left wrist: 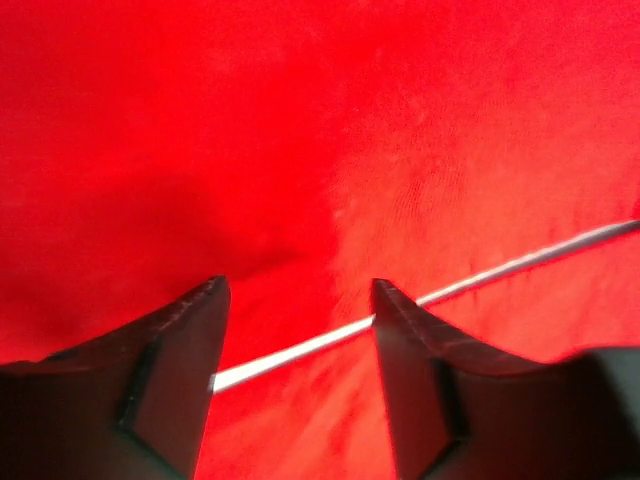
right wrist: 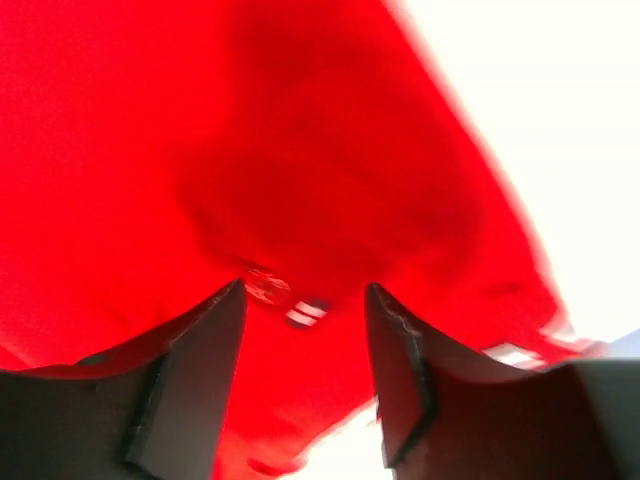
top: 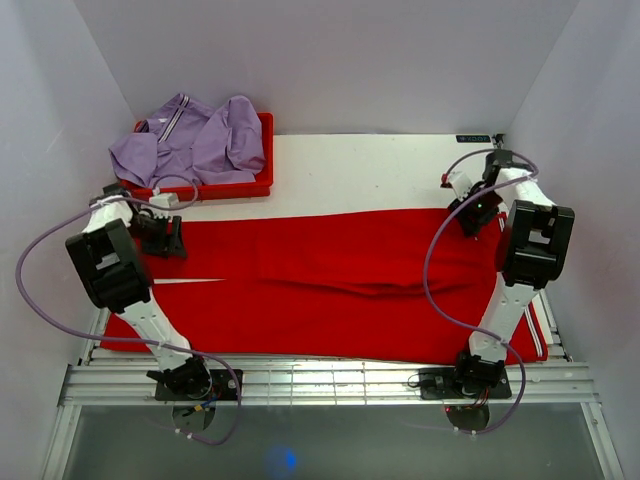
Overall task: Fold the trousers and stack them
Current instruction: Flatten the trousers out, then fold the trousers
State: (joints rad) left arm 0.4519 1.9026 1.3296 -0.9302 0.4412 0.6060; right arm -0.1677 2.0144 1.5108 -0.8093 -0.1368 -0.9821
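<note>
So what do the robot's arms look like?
The left arm and right arm are white tubes with chunky black joint blocks. A thin lilac cable loops beside each. The left gripper and right gripper have black wedge-shaped fingers.

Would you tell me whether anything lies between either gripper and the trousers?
Nothing visible does. The left gripper and right gripper hang open directly over the trousers; the purple garment lies in the bin at the far left.
</note>
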